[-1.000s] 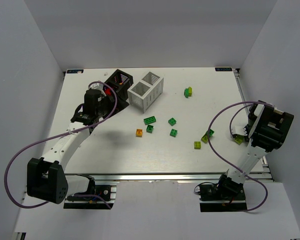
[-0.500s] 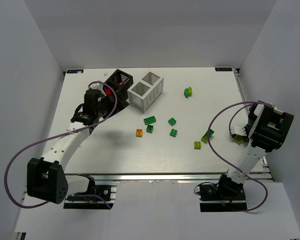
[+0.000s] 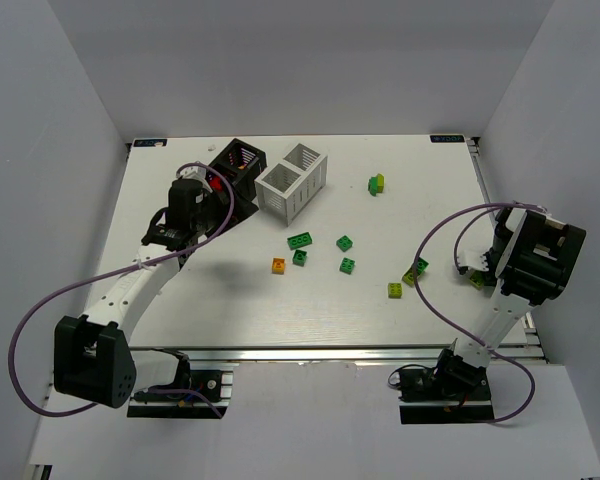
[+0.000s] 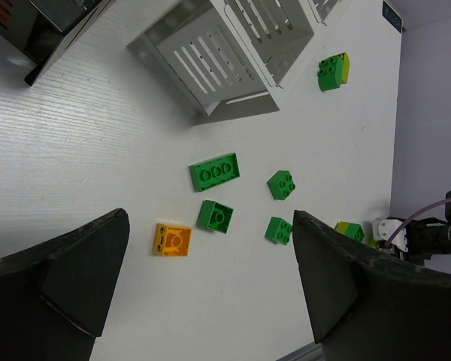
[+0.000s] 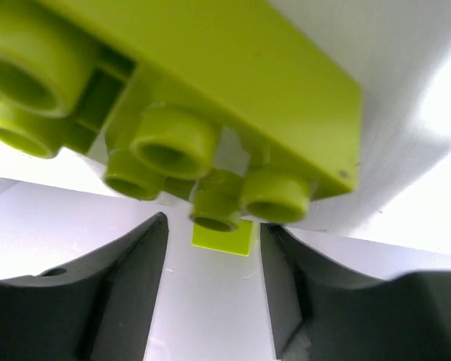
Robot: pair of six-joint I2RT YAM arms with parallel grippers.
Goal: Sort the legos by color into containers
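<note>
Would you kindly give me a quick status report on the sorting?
Left gripper open, hovering near black container. Right gripper open, yellow-green brick just beyond fingertips, ungripped. Loose green bricks lie between it and white container.

Robotics lab cell: white table (image 3: 230, 300) boxed by plain grey panels (image 3: 50, 150), aluminium rail (image 3: 320, 355) along near edge.

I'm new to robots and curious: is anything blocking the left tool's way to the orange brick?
Nothing visible does. The left tool hangs open, and only bare table lies between it and the orange brick. The nearest green brick sits beside the orange one, not touching, on its far side.
</note>
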